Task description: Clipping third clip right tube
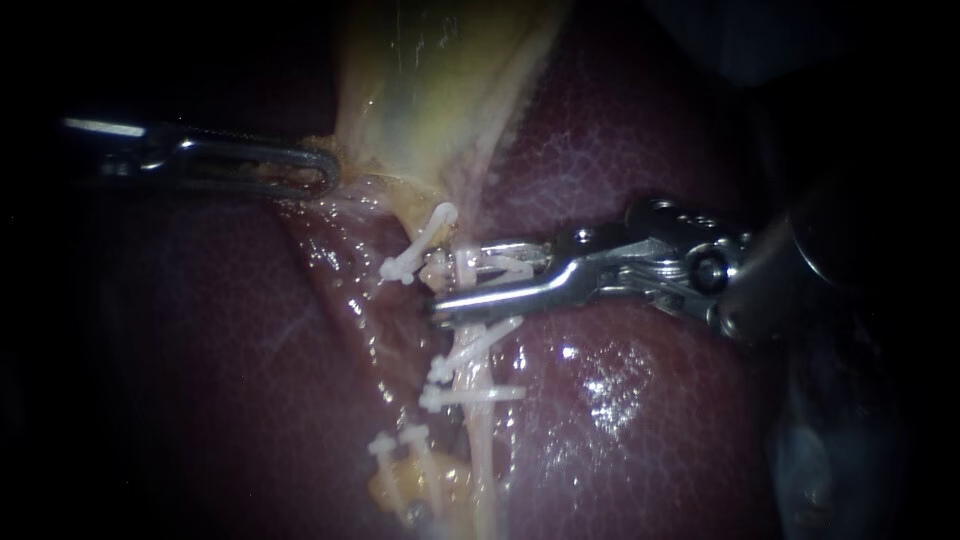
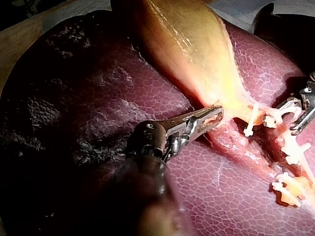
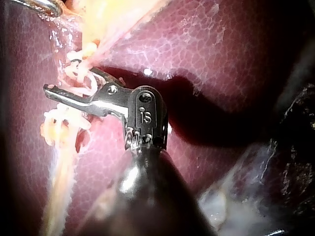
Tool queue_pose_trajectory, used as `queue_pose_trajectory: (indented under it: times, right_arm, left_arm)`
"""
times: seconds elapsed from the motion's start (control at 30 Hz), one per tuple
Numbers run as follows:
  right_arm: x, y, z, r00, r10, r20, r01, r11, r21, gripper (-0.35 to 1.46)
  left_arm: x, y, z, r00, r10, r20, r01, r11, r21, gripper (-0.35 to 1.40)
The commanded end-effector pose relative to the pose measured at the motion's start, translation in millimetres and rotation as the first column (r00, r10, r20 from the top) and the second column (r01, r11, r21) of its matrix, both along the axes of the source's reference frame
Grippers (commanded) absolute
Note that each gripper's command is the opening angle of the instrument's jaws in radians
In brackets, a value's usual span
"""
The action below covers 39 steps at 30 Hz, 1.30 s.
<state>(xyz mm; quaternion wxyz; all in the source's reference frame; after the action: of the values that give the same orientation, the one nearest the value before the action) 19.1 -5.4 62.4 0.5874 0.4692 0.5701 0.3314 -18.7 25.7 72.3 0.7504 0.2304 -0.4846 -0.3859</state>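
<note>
The right tube point(image 1: 478, 420) is a pale strand running down from the yellow gallbladder point(image 1: 430, 90) over the liver point(image 1: 640, 420). My right instrument point(image 1: 440, 283) straddles it high up with its jaws apart; a white clip point(image 1: 492, 264) sits on the tube between them, close to the upper jaw. Two more white clips point(image 1: 472, 346) point(image 1: 470, 396) cross the same tube lower down. The wrist view shows the right instrument point(image 3: 61, 77) with the clip point(image 3: 81, 82) in the gap. My left instrument point(image 1: 325, 172) point(image 2: 214, 115) is shut on the gallbladder's lower edge.
The left tube point(image 1: 400, 225) carries its own white clip point(image 1: 420, 242). Two more clips lie lower, on yellow fatty tissue point(image 1: 400, 490). Dark red liver surrounds the tubes on both sides, wet and shiny under my right instrument's shaft.
</note>
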Motion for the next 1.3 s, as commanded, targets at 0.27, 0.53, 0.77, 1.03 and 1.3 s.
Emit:
queue_pose_trajectory:
  times: [0.27, 0.53, 0.77, 1.03, 1.3]
  right_arm:
    - [1.3, -0.6, 1.4, 0.9996, -0.007, -0.026, 0.009, 0.995, 0.103, 0.47]
    - [2.2, -0.9, 1.6, 0.9999, 0.005, -0.016, -0.003, 0.992, 0.124, 0.47]
    - [2.2, -0.8, 1.6, 0.9997, 0.024, -0.002, -0.024, 0.99, 0.138, 0.46]
    - [2.0, -0.6, 1.4, 0.9997, 0.025, 0.001, -0.025, 0.99, 0.139, 0.37]
    - [1.1, -0.4, 1.2, 0.9997, 0.025, 0.007, -0.026, 0.99, 0.14, -0.35]
  left_arm:
    - [-0.1, 0.0, 0.1, 1.0, -0.001, 0.0, 0.001, 1.0, -0.001, -0.35]
    - [-0.1, 0.0, 0.0, 1.0, -0.001, 0.0, 0.001, 1.0, -0.001, -0.35]
    - [-0.2, -0.1, 0.0, 1.0, -0.002, -0.001, 0.002, 1.0, -0.001, -0.35]
    - [-0.2, -0.1, -0.1, 1.0, -0.002, -0.001, 0.002, 1.0, -0.001, -0.35]
    - [-0.2, -0.1, -0.1, 1.0, -0.002, -0.001, 0.002, 1.0, -0.001, -0.35]
